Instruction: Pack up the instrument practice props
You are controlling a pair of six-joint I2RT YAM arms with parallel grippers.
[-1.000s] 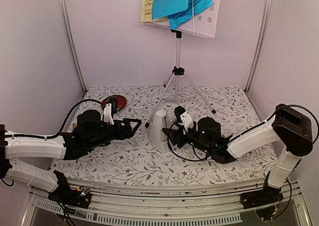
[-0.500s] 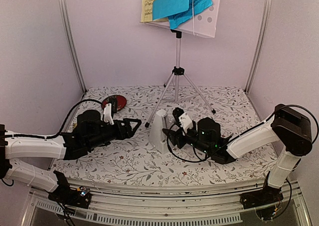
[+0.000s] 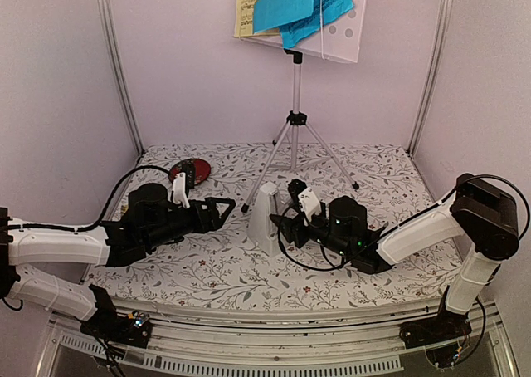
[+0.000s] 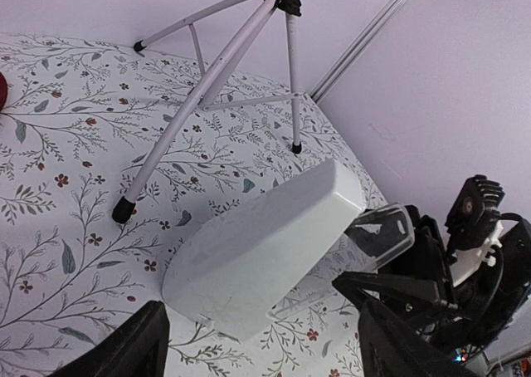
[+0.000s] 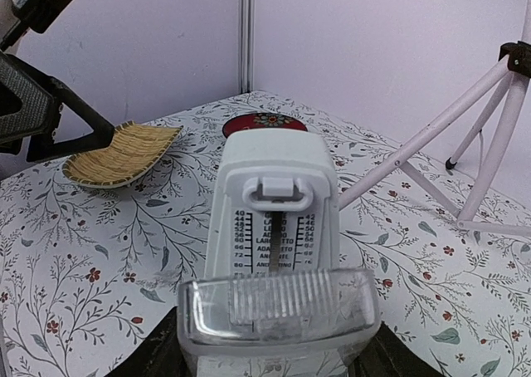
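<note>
Left arm (image 3: 58,244): folded back on itself at the near left corner. Its forearm then lies low and nearly level over the table (image 3: 398,186), reaching right toward the centre.
Left gripper (image 3: 224,212): turned on its side with its jaws spread wide and nothing between them. It points at the left face of the metronome (image 3: 265,215), close to it but not touching.
Right arm (image 3: 415,232): rises from its base to a high elbow at the right wall, then slopes down and left to a low wrist.
Right gripper (image 3: 288,219): just beside the metronome's right face. It is clamped on a clear ribbed piece (image 5: 278,306) that spans the gap between its fingers.
Metronome: white, standing upright near the middle of the table between the two grippers. In the right wrist view its scale and pendulum face that camera, partly hidden behind the clear piece.
Music stand: its tripod legs (image 3: 294,136) are planted at the back of the table, behind the metronome. The perforated desk (image 3: 353,32) sits high at the top of the pole.
Sheets: blue sheets (image 3: 286,7) and a pale-yellow sheet (image 3: 246,7) rest on the desk, the blue ones overlapping the yellow.
Red dish (image 3: 192,171): at the back left of the table, behind the left wrist.
Woven tray (image 5: 120,153): to the left of the dish in the right wrist view.
</note>
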